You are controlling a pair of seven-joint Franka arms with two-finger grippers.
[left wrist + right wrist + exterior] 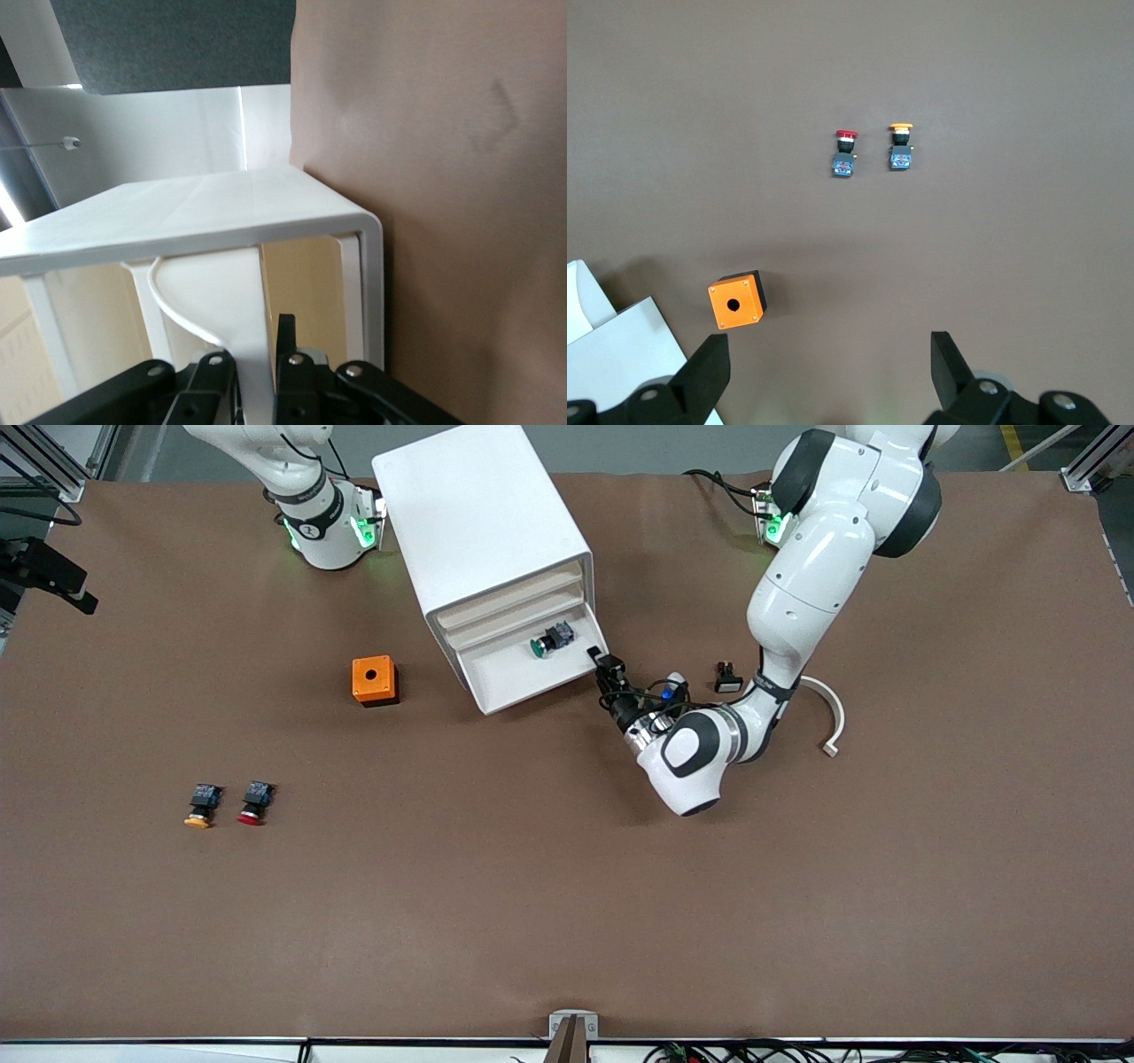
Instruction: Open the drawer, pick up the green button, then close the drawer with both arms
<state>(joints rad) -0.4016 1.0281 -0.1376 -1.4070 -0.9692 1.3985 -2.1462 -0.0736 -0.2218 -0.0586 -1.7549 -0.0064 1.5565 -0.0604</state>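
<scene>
Front view: the drawer (523,669) stands pulled out of the cabinet (483,540), the button (551,640) lying inside; the left hand (603,664) pinches the drawer's corner. Left wrist view: its fingers (288,372) clamp the drawer wall (252,354). Right wrist view: the right hand (828,372) hangs wide open, holding nothing, over the tabletop (992,248) near an orange box (737,301)

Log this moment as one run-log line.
drawer: pulled open | green button: lying inside | left end effector: shut on drawer's front corner | right end effector: open, waiting above table
</scene>
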